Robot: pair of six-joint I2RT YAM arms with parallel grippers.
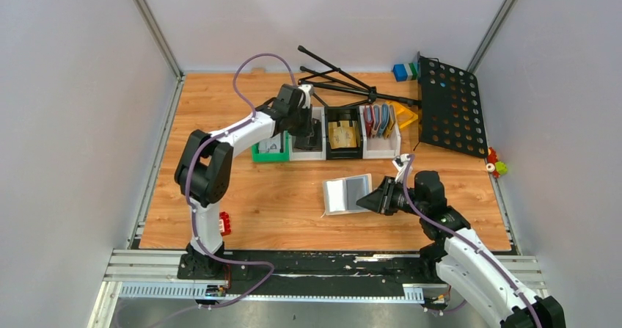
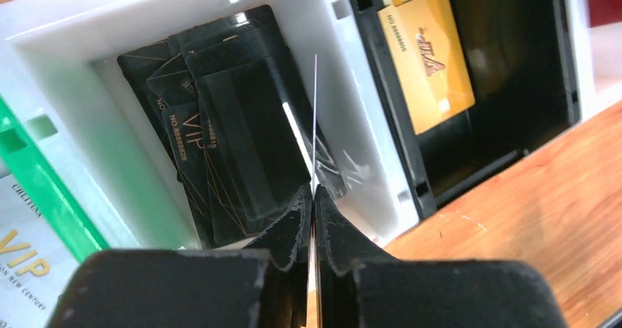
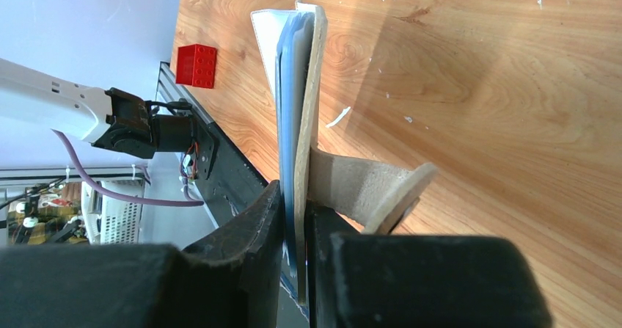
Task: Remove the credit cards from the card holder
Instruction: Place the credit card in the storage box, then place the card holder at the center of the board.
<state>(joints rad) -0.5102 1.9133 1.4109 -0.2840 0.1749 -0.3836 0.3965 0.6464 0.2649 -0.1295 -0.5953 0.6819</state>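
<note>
The left jaws (image 2: 313, 192) are pinched almost together on one credit card (image 2: 314, 122), seen edge-on as a thin pale line. They hang right over the white bin (image 2: 352, 86), where a pile of black cards (image 2: 235, 137) lies. The step in hand looks like dropping a card into that bin.

The card holder (image 1: 345, 194) is well apart from the white bin, held up above the bench (image 1: 279, 203) towards the arm bases. The right jaws (image 3: 295, 199) stand narrow, clamped on its edge, with its tab (image 3: 374, 188) curling out beside them. A dark panel shows on the holder, perhaps another card, though I cannot tell.

Next, I judge, the left jaws must part so the card falls inside the white bin's walls, not onto its rim. The left arm should then go to the holder while the right jaws keep it steady.
</note>
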